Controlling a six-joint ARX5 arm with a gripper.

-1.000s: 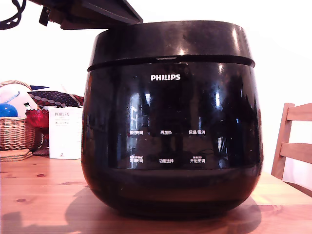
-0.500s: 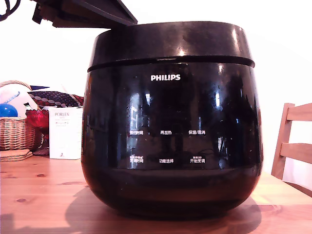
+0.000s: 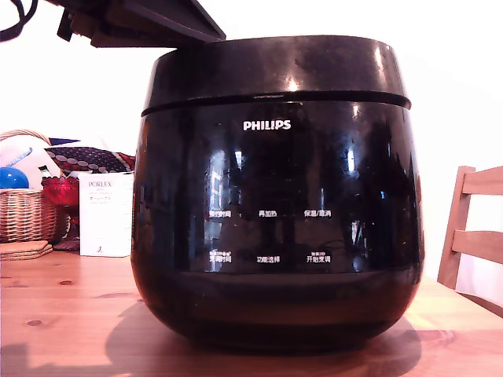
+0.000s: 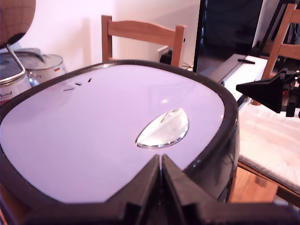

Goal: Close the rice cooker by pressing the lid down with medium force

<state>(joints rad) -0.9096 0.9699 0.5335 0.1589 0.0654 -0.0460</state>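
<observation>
Overhead, the gripper [image 4: 161,164] hung low above the lid [image 4: 112,131], its two black fingers [image 4: 145,180] pressed together with only a hairline seam between them, nothing held. In the wrist view the tips pointed at the oval silver button [image 4: 163,129] set into the lid's top; contact with the lid could not be judged from either view. In the exterior view only a dark slab of the arm [image 3: 141,22] showed, at the upper left of that view, above the lid's edge [image 3: 275,69].

Lid sat down on the body of the rice cooker [image 3: 275,228], a thin even seam running round between the two. Lid top read pale and glossy under the light, ringed by a black rim. Cooker stood upright at the middle of the wooden desk [image 3: 63,314], white PHILIPS logo [image 3: 266,125] and two rows of white button labels facing the exterior camera.

On the exterior view's left, behind the cooker: a wicker basket [image 3: 27,212], a blue ball [image 3: 12,177], a red glass dish [image 3: 60,190] and a white box [image 3: 105,214]. On that view's right, a wooden chair [image 3: 471,228] stood beside the desk.

Wrist view also took in a second wooden chair back [image 4: 140,35], a metal pot with a lid [image 4: 40,65], and a dark screen [image 4: 229,28] beyond the cooker.
</observation>
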